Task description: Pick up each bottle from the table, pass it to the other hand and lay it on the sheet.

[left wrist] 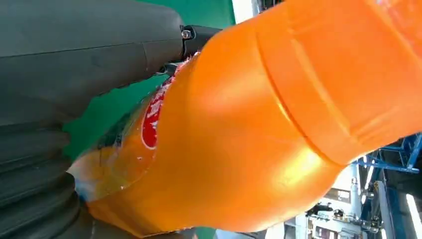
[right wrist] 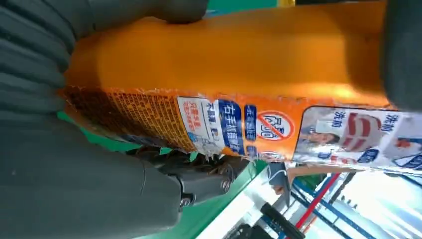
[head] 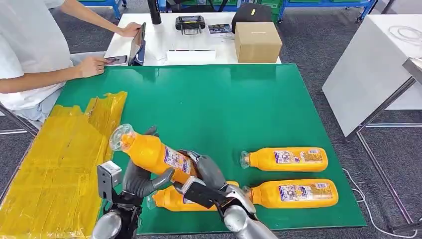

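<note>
Near the tabletop's front edge: bottle (head: pixel 152 153) mid-handover.
Left hand (head: pixel 141 180) and right hand (head: pixel 206 174) both grasp it; early release risks dropping it.

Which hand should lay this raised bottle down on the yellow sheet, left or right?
Left, probably. Both hands grip the raised bottle, but the left hand is on the side nearest the yellow sheet, which lies at the table's left. The right hand would have to reach across.
</note>
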Tool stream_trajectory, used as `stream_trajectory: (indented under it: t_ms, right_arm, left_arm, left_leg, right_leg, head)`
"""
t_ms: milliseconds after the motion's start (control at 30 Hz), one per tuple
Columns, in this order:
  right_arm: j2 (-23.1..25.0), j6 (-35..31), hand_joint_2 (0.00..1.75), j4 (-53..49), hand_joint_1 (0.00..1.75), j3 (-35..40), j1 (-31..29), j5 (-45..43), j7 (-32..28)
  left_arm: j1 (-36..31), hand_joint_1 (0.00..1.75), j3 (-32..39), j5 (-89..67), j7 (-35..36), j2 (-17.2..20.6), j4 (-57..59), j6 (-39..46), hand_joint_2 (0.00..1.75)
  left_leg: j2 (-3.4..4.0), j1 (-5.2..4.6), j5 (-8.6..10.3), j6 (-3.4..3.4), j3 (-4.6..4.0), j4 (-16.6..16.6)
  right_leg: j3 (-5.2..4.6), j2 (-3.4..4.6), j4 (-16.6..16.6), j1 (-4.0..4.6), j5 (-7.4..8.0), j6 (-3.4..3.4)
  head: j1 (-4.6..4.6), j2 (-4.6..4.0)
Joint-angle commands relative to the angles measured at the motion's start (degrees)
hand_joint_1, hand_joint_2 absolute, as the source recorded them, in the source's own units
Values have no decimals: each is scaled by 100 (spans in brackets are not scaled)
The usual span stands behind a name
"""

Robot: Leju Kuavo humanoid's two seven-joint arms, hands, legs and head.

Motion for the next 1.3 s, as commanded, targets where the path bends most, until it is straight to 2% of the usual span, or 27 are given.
stream_trajectory:
  t_ms: [33, 67, 100, 133, 167, 333, 367, 400, 433, 633, 667, 733, 767, 800, 867, 900, 933, 1067, 1133, 1200, 1300]
  right_arm:
    - [-47, -15, 175, 579, 171, 365, -317, 86, 9]
    - [-58, -1, 175, 568, 169, 394, -313, 93, 12]
    - [-59, -5, 175, 572, 169, 400, -312, 94, 18]
    - [-58, -5, 175, 575, 169, 403, -314, 93, 20]
    - [-56, -16, 175, 583, 175, 399, -316, 88, 23]
    - [-56, -21, 175, 582, 175, 398, -317, 85, 22]
    - [-56, -21, 175, 582, 169, 398, -317, 85, 22]
    - [-63, -20, 175, 571, 175, 391, -317, 71, 17]
    - [-60, -20, 175, 562, 171, 384, -312, 58, 7]
    - [-50, -13, 175, 475, 175, 354, -285, -15, -55]
    - [-43, -26, 175, 437, 169, 345, -277, -25, -70]
    - [-25, -120, 175, 290, 113, 282, -203, -81, -176]
    - [-9, -175, 175, 195, 14, 242, -155, -117, -210]
    - [-14, -223, 175, 40, 0, 195, -77, -181, -257]
    - [-29, -288, 175, -184, 0, 94, 4, -315, -354]
    - [-61, -338, 175, -524, 0, -16, 142, -493, -494]
    - [-106, -352, 175, -760, 0, -64, 200, -546, -519]
    - [-139, -307, 175, -906, 0, -93, 230, -578, -464]
    - [-75, -369, 175, -1067, 0, -257, 311, -830, -672]
    - [-124, -465, 175, -1492, 0, -411, 424, -1081, -796]
    - [-176, -448, 175, -1668, 0, -437, 474, -1115, -765]
  left_arm:
    - [-223, 0, -92, 186, -37, 121, 259, -136, 175]
    - [-213, 0, -62, 255, -57, 89, 281, -167, 175]
    - [-209, 52, -53, 276, -67, 74, 289, -170, 175]
    - [-204, 175, -42, 304, -86, 60, 283, -175, 175]
    - [-188, 175, -16, 367, -122, 36, 260, -186, 175]
    - [-186, 175, -13, 379, -136, 37, 249, -189, 175]
    - [-186, 175, -13, 379, -136, 37, 249, -189, 175]
    - [-177, 175, -25, 361, -203, 55, 195, -201, 175]
    - [-172, 175, -38, 356, -253, 66, 164, -230, 175]
    - [-142, 175, -79, 277, -500, 93, 10, -311, 175]
    - [-137, 175, -92, 274, -550, 98, -22, -345, 175]
    - [-97, 175, -97, 185, -707, 124, -141, -356, 175]
    - [-78, 175, -94, 121, -759, 144, -202, -328, 175]
    - [-58, 175, -83, -23, -844, 170, -286, -232, 175]
    - [-92, 175, -58, -395, -965, 268, -366, 15, 175]
    - [-120, 175, 10, -1730, -1211, 340, -440, 1193, 175]
    - [-184, 175, 8, -2298, -1207, 445, -460, 1697, 175]
    - [-219, 175, 69, -2275, -1180, 508, -477, 1703, 175]
    - [-294, 175, 129, -3187, -1143, 570, -369, 2394, 175]
    - [-428, 175, 284, -4738, -712, 846, -158, 3293, 175]
    - [-455, 175, 332, -4719, -724, 934, -120, 3306, 175]
  left_leg:
    - [5, 7, -7, -5, 13, -4]
    - [2, 4, -5, -4, 12, -5]
    - [1, 3, -4, -3, 10, -4]
    - [1, 2, -3, -2, 9, -4]
    - [1, 4, -6, -3, 13, -5]
    - [0, 8, -8, -3, 16, -7]
    - [1, 10, -11, -4, 17, -7]
    - [3, 10, -11, -4, 17, -6]
    - [4, 9, -11, -4, 18, -6]
    - [-1, 1, -3, -2, 6, -2]
    - [-1, 5, -7, -3, 8, -1]
    - [0, 5, -8, -3, 9, -1]
    - [0, 5, -8, -3, 6, 1]
    - [-1, 2, -5, -2, 6, 0]
    - [-1, 4, -7, -3, 5, 0]
    - [-4, 3, -5, -3, 5, 0]
    - [-8, 6, -8, -4, 3, 2]
    - [0, 3, -5, -3, 4, 0]
    - [-6, 2, -2, -2, 3, -1]
    - [-12, 6, -4, -4, 3, 1]
    - [-3, 2, -1, -2, 4, -1]
  right_leg:
    - [13, 8, -9, 8, -3, -8]
    - [11, 5, -7, 5, -2, -6]
    - [10, 3, -5, 3, -3, -4]
    - [9, 2, -5, 2, -2, -3]
    - [14, 4, -8, 5, -4, -5]
    - [19, 3, -14, 8, -4, -7]
    - [20, 5, -16, 11, -5, -9]
    - [19, 6, -15, 10, -5, -8]
    - [20, 8, -14, 10, -5, -8]
    - [6, 0, -2, 1, -3, -2]
    - [10, 1, -6, 5, -5, -5]
    - [10, 2, -5, 6, -5, -5]
    - [7, 3, -4, 6, -6, -5]
    - [6, 0, -2, 3, -5, -3]
    - [5, 0, -2, 5, -6, -5]
    - [5, -3, -2, 3, -6, -4]
    - [5, -5, -2, 6, -8, -6]
    - [2, 3, 0, 3, -4, -5]
    - [1, -5, -1, 2, -3, -3]
    - [4, -10, -3, 6, -6, -6]
    - [1, -2, 1, 2, -5, -5]
  head:
    - [0, 0]
    - [0, 0]
    - [2, 0]
    - [-2, 0]
    - [0, 0]
    - [2, 0]
    - [0, 0]
    - [0, 0]
    - [0, 0]
    - [0, 0]
    - [0, 0]
    - [0, 0]
    - [0, 0]
    - [0, 0]
    - [0, 0]
    - [-2, 0]
    - [2, 0]
    - [-2, 0]
    - [0, 0]
    - [2, 0]
    - [2, 0]
